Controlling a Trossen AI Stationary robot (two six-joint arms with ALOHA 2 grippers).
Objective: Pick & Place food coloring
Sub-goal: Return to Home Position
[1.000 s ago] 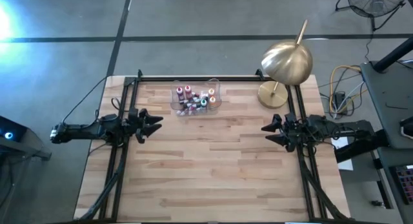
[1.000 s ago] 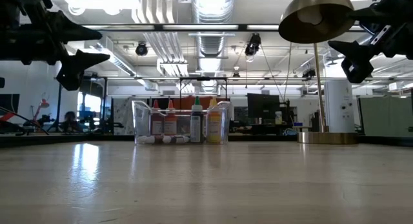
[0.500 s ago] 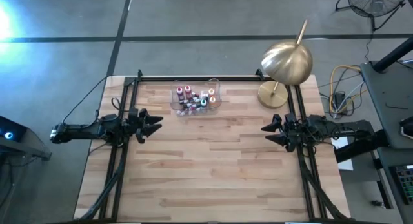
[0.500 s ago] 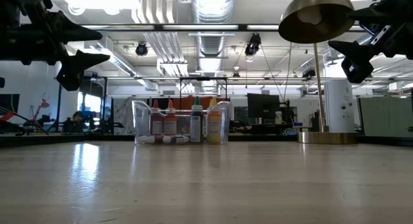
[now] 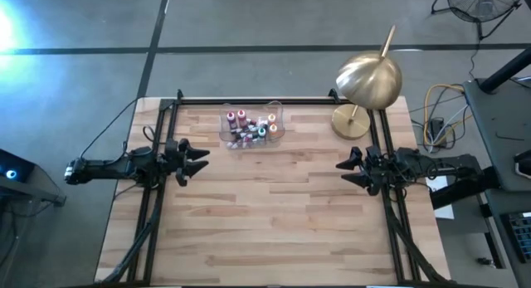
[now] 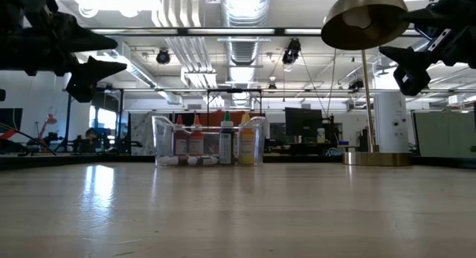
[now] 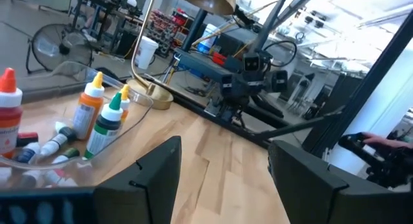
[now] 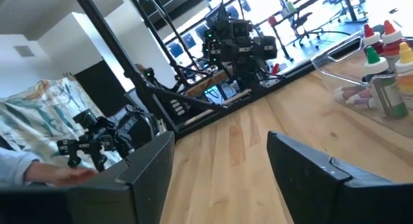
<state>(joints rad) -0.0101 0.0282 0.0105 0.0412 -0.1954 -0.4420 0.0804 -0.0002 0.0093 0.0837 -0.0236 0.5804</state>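
High view: the food coloring bottles [image 5: 249, 128] all sit together inside the clear plastic bin [image 5: 280, 115], near the far edge of the wooden table [image 5: 274, 222] and not far from a brass lamp [image 5: 367, 79]. The left claw [image 5: 199, 161] hangs at the left side of the table and the right claw [image 5: 343, 171] at the right side. Both are well apart from the bin, spread and holding nothing.

Low view: four bottles stand upright behind the glossy bin wall, two red, one green and one orange, each with a pointed dropper cap. Smaller ones lie flat on the bottom. Both claws are raised above the table.

Left wrist view: an orange bottle [image 7: 87, 112] and a green bottle [image 7: 105, 126] stand close together, with small tubes lying at their feet.

Right wrist view: the bin is far off, across bare wood planks.

I judge these bottles very light, smooth and a bit squeezable, so they can slip or tip. A gentle hold across the round body, under the cap, seems best.
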